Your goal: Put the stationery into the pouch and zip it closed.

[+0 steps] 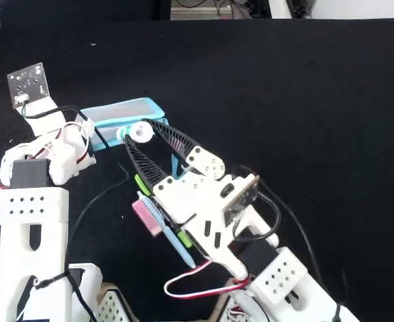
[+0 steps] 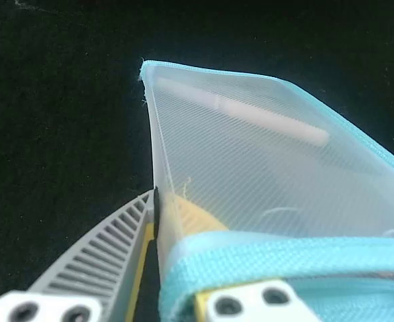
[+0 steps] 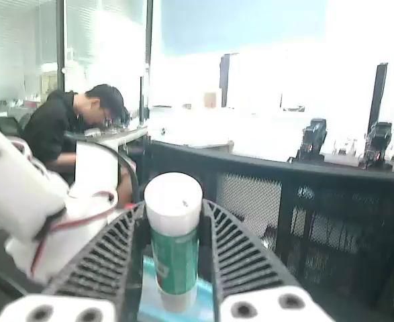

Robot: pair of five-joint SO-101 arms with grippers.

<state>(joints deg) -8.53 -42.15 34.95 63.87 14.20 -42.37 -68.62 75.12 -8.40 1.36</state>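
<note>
A translucent pouch (image 1: pixel 124 111) with teal trim lies at the back left of the black table. My left gripper (image 1: pixel 101 134) is shut on its near edge. In the left wrist view the pouch (image 2: pixel 264 168) stretches away from that gripper (image 2: pixel 158 218), and a white pen (image 2: pixel 250 114) lies inside it. My right gripper (image 1: pixel 141 131) is shut on a glue stick (image 1: pixel 141 131) with a white cap, held upright at the pouch's mouth. In the right wrist view the glue stick (image 3: pixel 174 248) has a green label and stands between the black fingers (image 3: pixel 103 261), with teal pouch (image 3: pixel 150 298) below.
Loose stationery lies on the table beside the right arm: a pink eraser (image 1: pixel 146 217), a blue pen (image 1: pixel 178 240) and a green marker (image 1: pixel 143 184). The black tabletop (image 1: pixel 304 100) stretches open to the right and back.
</note>
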